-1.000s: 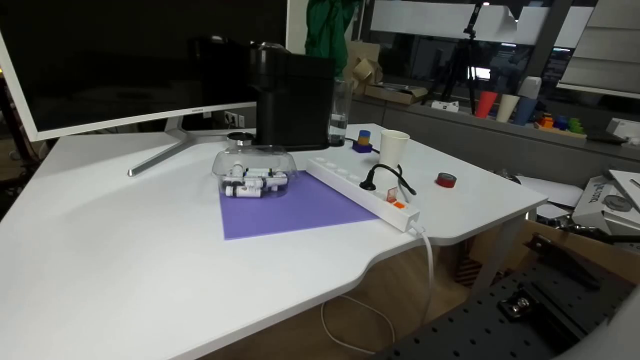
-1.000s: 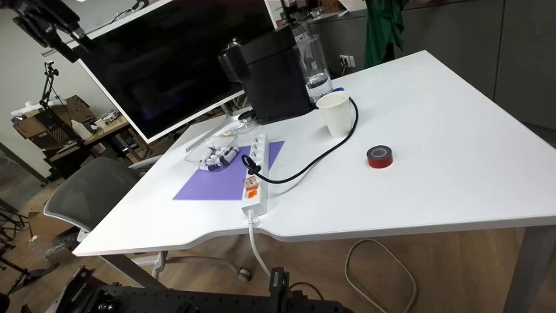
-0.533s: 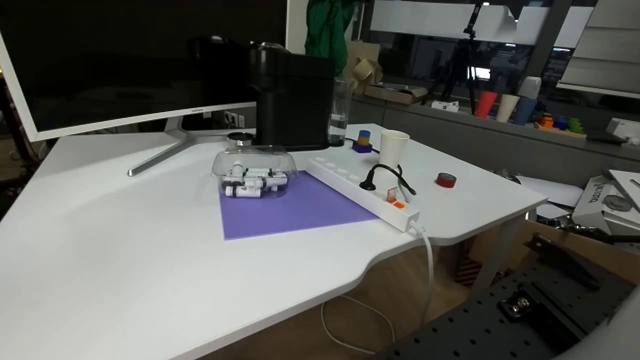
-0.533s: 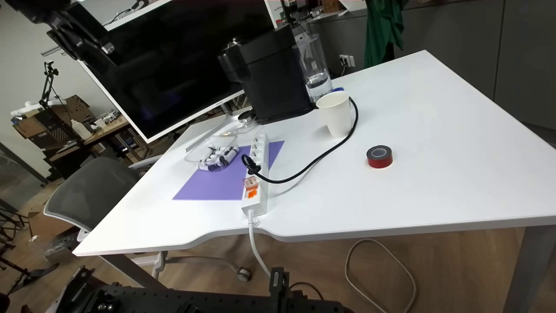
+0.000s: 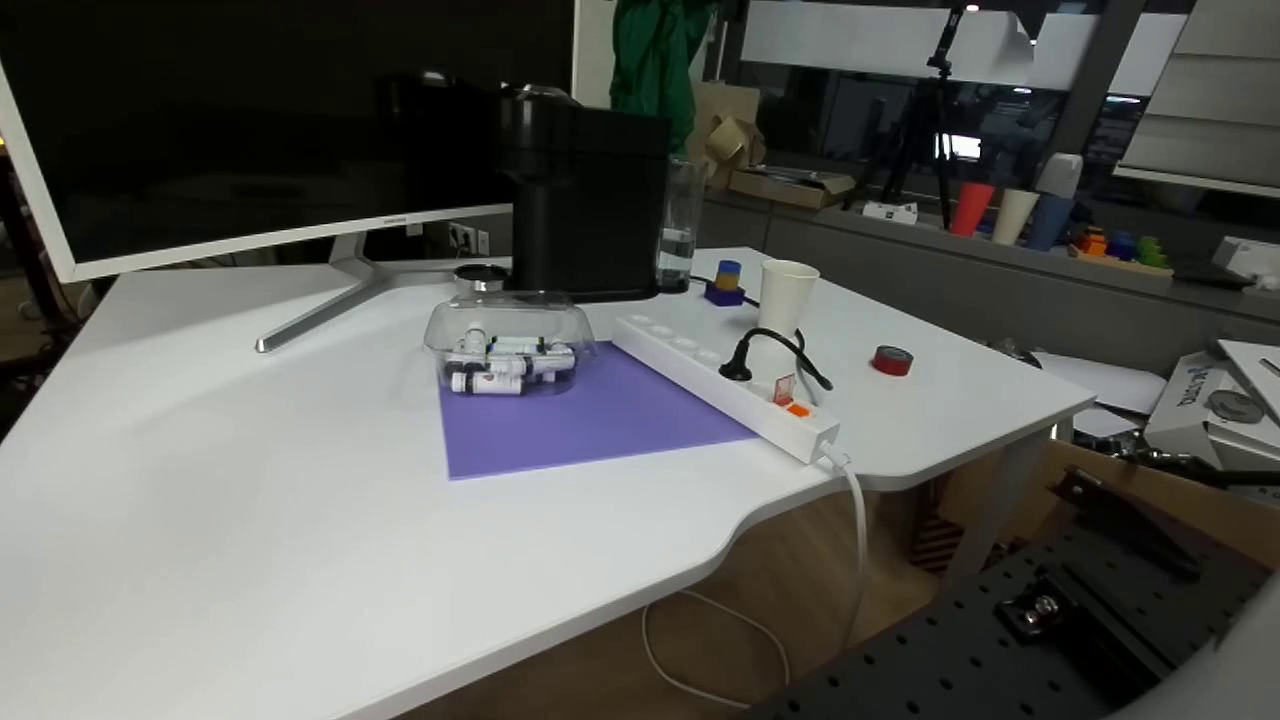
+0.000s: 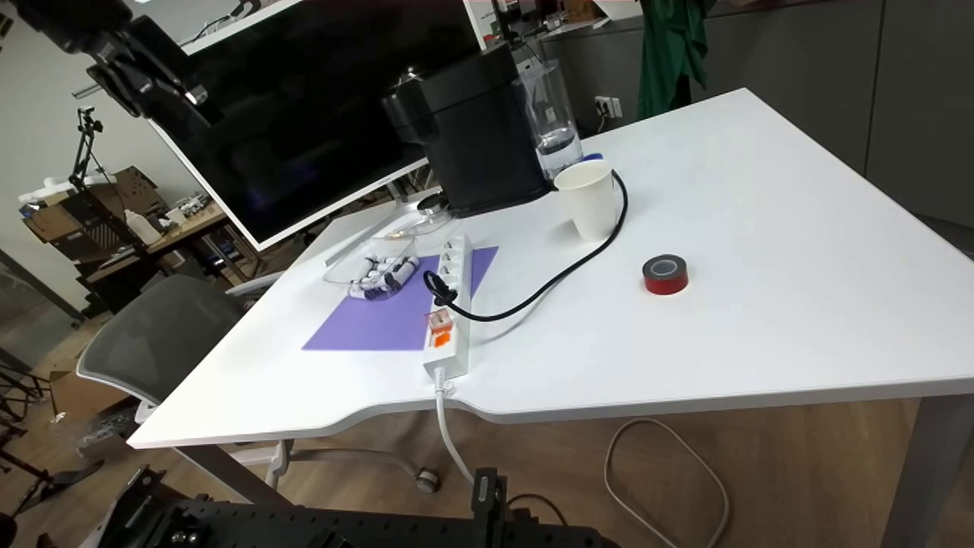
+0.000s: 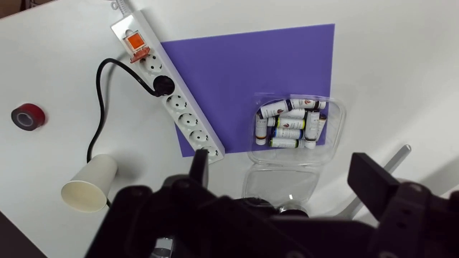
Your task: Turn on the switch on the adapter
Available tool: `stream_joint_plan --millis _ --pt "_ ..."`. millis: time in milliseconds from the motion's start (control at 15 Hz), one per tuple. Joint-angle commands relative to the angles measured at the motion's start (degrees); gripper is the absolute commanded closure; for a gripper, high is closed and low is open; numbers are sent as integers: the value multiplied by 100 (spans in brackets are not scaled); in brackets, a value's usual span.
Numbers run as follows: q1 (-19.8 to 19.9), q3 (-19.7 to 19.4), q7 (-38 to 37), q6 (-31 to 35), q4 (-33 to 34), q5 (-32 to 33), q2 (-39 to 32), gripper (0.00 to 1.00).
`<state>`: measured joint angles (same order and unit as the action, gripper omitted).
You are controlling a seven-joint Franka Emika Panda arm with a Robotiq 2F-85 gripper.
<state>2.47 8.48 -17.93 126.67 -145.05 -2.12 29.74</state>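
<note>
The adapter is a white power strip (image 5: 740,400) lying on the table, partly over a purple sheet; it also shows in an exterior view (image 6: 463,283) and in the wrist view (image 7: 190,104). Its orange switch (image 7: 136,41) is near the cord end, also visible in both exterior views (image 5: 798,410) (image 6: 442,339). A clear red flap (image 7: 140,54) stands raised beside the switch. A black plug (image 7: 164,85) sits in one socket. My gripper (image 7: 279,157) is open and empty, high above the table; it shows at the upper left in an exterior view (image 6: 204,108).
A clear box (image 7: 337,136) of small bottles lies on the purple sheet (image 7: 247,64). A paper cup (image 6: 590,202), a black cable (image 6: 533,298) and a red tape roll (image 6: 665,275) are beside the strip. A black coffee machine (image 5: 590,200) and large monitor (image 5: 280,120) stand behind.
In an exterior view my gripper has moved right and slightly down from the upper left corner. The strip, switch, flap and other objects have not moved.
</note>
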Motion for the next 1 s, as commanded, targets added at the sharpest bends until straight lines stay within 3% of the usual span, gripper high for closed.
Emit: stream_joint_plan --millis 0,67,133,267,600,933 --pt "-52 -347 575 227 -420 84 57 0" --pt "-25 -453 801 272 -561 120 60 0" --pt "-1 -551 982 346 -686 136 54 25" --pt "82 -751 1314 641 -968 240 25 33" --pt "386 -1117 1864 1706 -1515 645 -285 69" --pt "910 -1161 1998 2509 -1465 1576 -1220 99"
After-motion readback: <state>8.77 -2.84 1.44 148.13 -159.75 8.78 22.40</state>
